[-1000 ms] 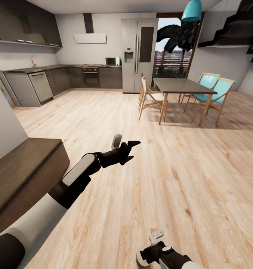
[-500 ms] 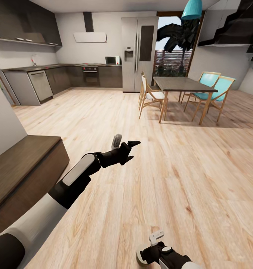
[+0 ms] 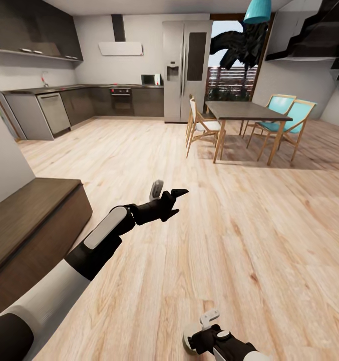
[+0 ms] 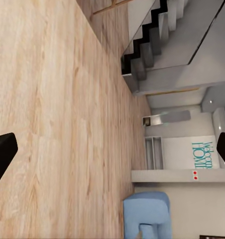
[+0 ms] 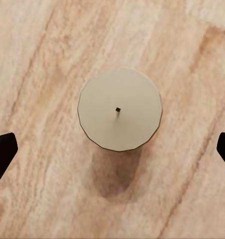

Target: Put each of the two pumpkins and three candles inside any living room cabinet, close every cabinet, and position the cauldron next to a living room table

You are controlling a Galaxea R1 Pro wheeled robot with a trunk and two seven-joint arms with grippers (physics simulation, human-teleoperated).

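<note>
The right gripper (image 3: 209, 328) hangs released directly above a candle (image 5: 119, 109) standing on the wood floor (image 3: 249, 240), its fingertips spread well clear on either side; the grasp is not yet made. Ahead and to the left of it, the left gripper (image 3: 169, 193) hovers over bare planks, jaws apart and empty. Further left sits the dark-brown cabinet (image 3: 24, 220), its front closed. Beyond both claws stand the dining table (image 3: 247, 111) and kitchen. Judging by this, at least one candle remains to stow
</note>
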